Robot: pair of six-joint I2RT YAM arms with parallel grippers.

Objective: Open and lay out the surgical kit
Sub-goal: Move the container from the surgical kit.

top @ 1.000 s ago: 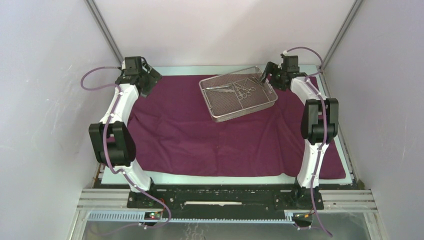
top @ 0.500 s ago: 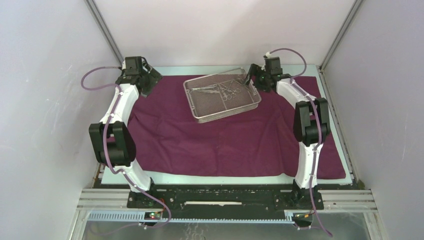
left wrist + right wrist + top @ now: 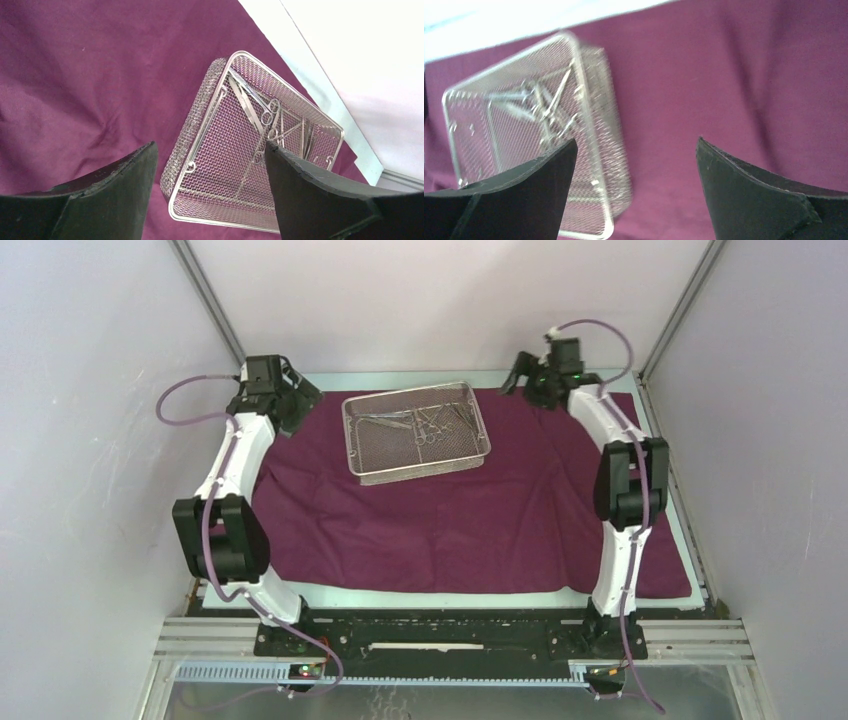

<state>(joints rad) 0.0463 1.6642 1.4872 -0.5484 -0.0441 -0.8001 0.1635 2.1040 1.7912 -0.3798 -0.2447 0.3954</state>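
Maroon cloth wrap (image 3: 450, 520) lies opened out flat across the pale table (image 3: 420, 595), creased in places and reaching nearly to every edge. On its far part, a little left of centre, sits the shallow silver wire-mesh tray (image 3: 425, 466), upright and turned slightly askew to the cloth's edges. Thin steel instruments (image 3: 425, 422) lie in a loose cluster in the tray's far half. Several have ring handles, but which are scissors and which forceps I cannot tell. The left gripper (image 3: 303, 400) hovers over the far-left corner of the cloth, just beside the tray's left end, with its jaws spread wide and nothing between them. In the left wrist view its black fingers (image 3: 120, 185) frame the tray from above without touching it. The right gripper (image 3: 512, 375) hangs over the far-right part of the cloth, near the tray's right end but apart from it, also with its jaws wide apart and empty. Its wrist view shows the tray blurred off to one side and bare cloth between the fingers (image 3: 744, 185).
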